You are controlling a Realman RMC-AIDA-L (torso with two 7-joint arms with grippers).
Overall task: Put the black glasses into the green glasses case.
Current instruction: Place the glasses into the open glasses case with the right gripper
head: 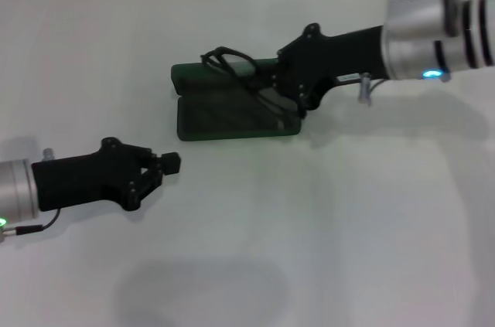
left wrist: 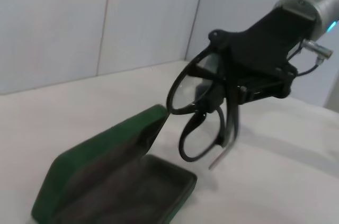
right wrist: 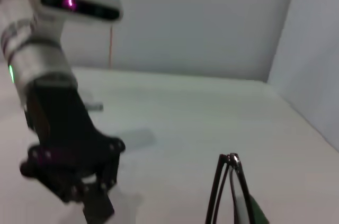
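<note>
In the head view we see the right gripper (head: 298, 103) reaching in from the upper right of the frame, just above centre, its fingers closed on the black glasses (head: 246, 80). The glasses are held over the green glasses case (head: 232, 114), which lies open on the white table (head: 309, 226) a little above the middle of the picture — lid toward the top of the frame, tray toward the bottom.

From the left wrist view we get a clearer look: the glasses (left wrist: 198, 110) hang in the air at the centre of the frame, gripped by the right gripper (left wrist: 233, 99) near the frame's right-hand side, lenses turned on edge and the temple arms trailing downward. They are clear of the case (left wrist: 114, 181), which sits at the lower left of that frame with its grey lining showing; one lens is close above the raised edge of the lid.

The left gripper (head: 166, 166) rests low at the left of the head view, well apart from the case — its fingers look nearly closed and hold nothing.

In the right wrist view only a hinge end of the glasses (right wrist: 228, 189), with lens rim and folded temple, shows at the bottom right, with the left gripper (right wrist: 95, 197) at the lower left.
</note>
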